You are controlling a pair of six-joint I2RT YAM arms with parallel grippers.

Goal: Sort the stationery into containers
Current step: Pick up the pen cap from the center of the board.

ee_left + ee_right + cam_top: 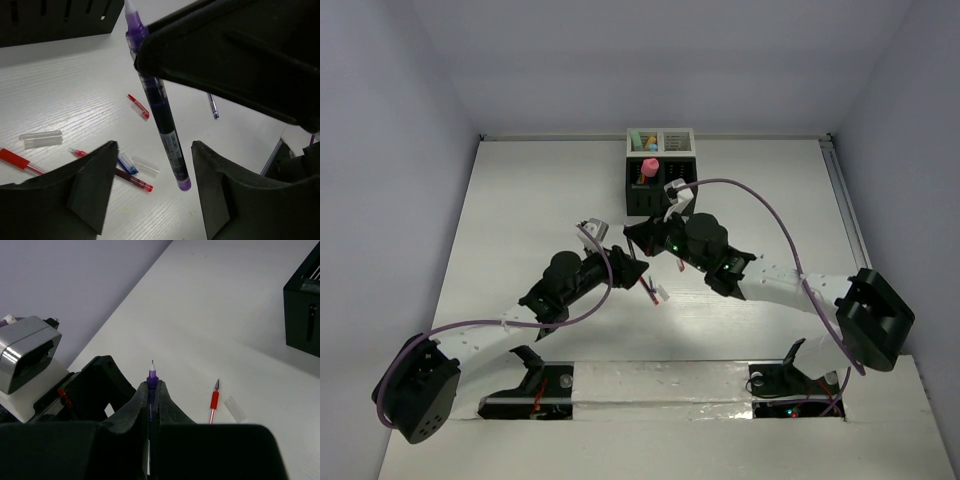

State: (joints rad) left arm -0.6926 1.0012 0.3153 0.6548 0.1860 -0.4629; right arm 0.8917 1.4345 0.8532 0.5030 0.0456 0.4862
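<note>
Within the spread left tool (155, 150), purple pen (167, 130) tight in right tool (152, 388).

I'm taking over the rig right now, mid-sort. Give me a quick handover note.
Right tool: shut on the purple pen, held above the table.
Left tool: open, jaws either side of that pen's lower end, not gripping.
Done: pink marker stands in the black box; coloured pieces sit in the white box.
Left: the purple pen, plus red pens, a blue pen and clear caps loose on the table.
</note>
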